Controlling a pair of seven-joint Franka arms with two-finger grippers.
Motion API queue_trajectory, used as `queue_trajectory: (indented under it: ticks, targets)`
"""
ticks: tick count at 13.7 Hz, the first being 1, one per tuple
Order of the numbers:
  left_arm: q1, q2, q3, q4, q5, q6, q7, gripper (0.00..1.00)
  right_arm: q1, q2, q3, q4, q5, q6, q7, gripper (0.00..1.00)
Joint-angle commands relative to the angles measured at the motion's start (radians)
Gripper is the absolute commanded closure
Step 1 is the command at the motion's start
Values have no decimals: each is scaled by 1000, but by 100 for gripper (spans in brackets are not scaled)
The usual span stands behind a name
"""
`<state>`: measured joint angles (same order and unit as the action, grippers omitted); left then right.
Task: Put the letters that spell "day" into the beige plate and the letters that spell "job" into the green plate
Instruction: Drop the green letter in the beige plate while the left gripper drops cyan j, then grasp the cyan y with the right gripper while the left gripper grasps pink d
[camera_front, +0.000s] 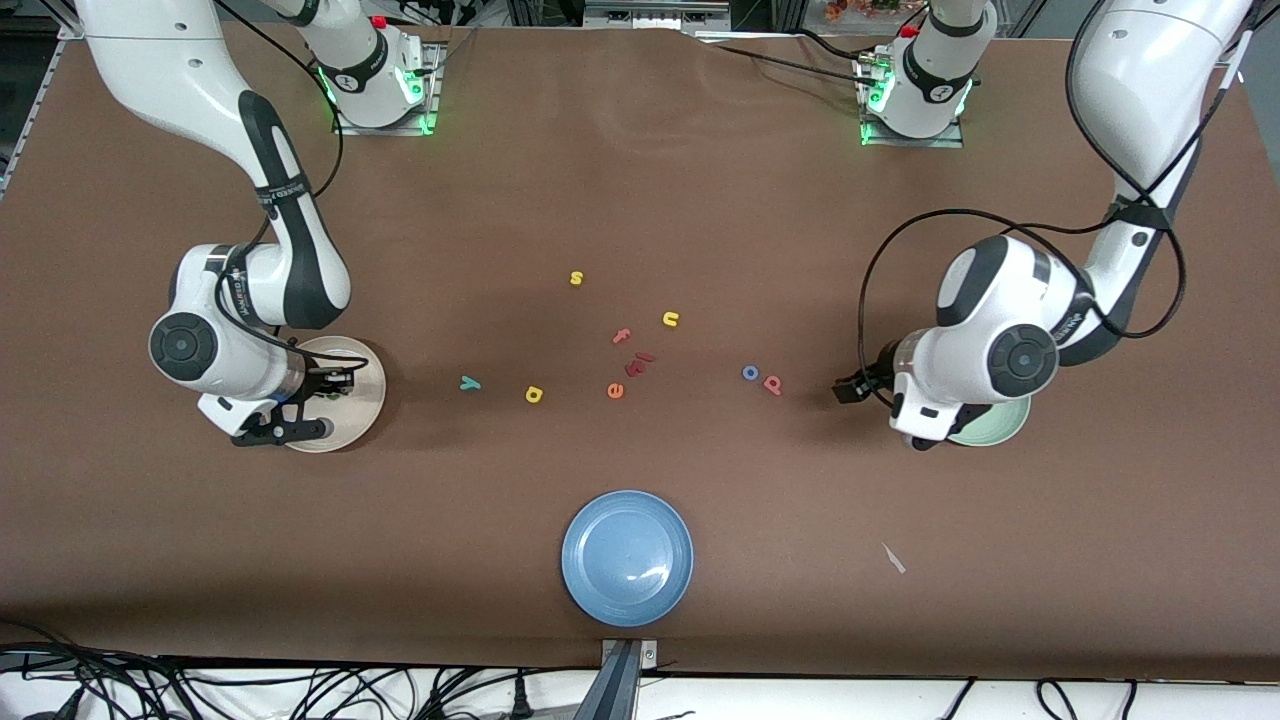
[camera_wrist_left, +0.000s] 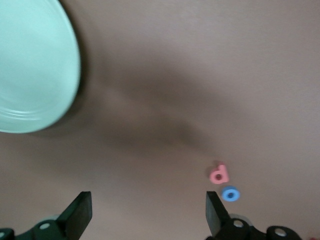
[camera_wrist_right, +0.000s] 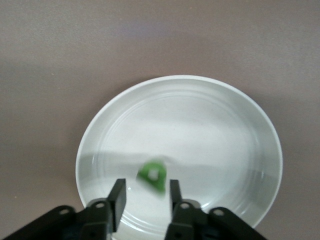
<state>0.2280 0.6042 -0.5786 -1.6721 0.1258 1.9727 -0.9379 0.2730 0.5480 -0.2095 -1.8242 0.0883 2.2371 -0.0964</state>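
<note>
The green "d" is seen between the parted fingers of the right gripper over the beige plate, apparently just let go. The left gripper, spread wide and empty, hangs beside the green plate. Next, the yellow "a" and teal "y" must be fetched.

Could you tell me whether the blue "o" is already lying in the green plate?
No, the blue "o" lies on the bare table beside the salmon-red "b", well apart from the green plate.
</note>
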Motion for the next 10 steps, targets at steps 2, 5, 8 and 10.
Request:
queue_trajectory:
  ticks: [2,5,8,10]
  targets:
    - [-67,54,12,25,-12,78,-87,0,9,0,10,49,120,-25,1,0]
    - [-108,75,29,26,-6,92,-114,0,61,0,12,51,126,-24,116,0]
    - [-140,101,37,25,23,147,-162,0,121,16,12,71,126,-20,228,0]
    - [-156,130,37,26,64,184,-206,0,158,29,12,72,128,-13,280,0]
